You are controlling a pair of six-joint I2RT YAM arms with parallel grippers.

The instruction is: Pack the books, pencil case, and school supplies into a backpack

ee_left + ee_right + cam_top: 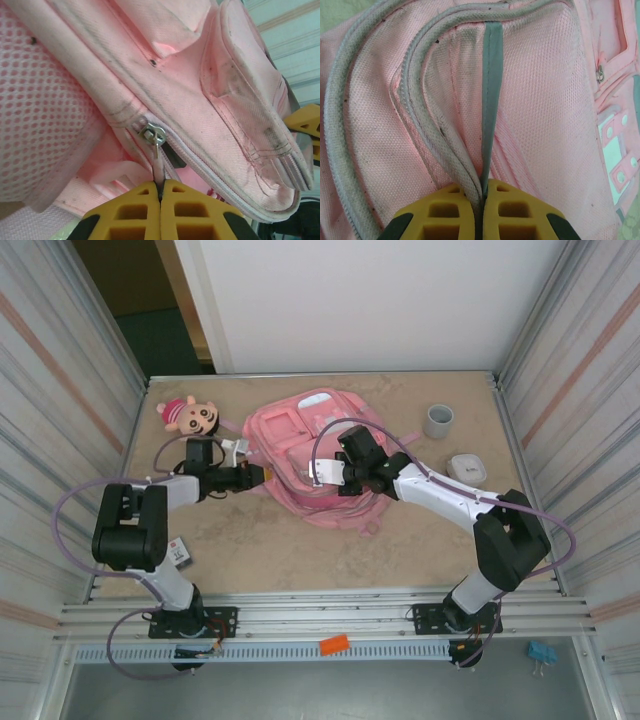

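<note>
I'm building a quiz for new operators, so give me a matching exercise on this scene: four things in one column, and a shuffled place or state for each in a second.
Things:
1. plush doll
2. grey cup
3. left claw
4. right claw

Places or states:
A. shut on a grey strap of the backpack
B. far left part of the table
C. shut on the zip pull
D. far right part of the table, apart from the backpack

Pairs: 1-B, 2-D, 3-C, 4-A
</note>
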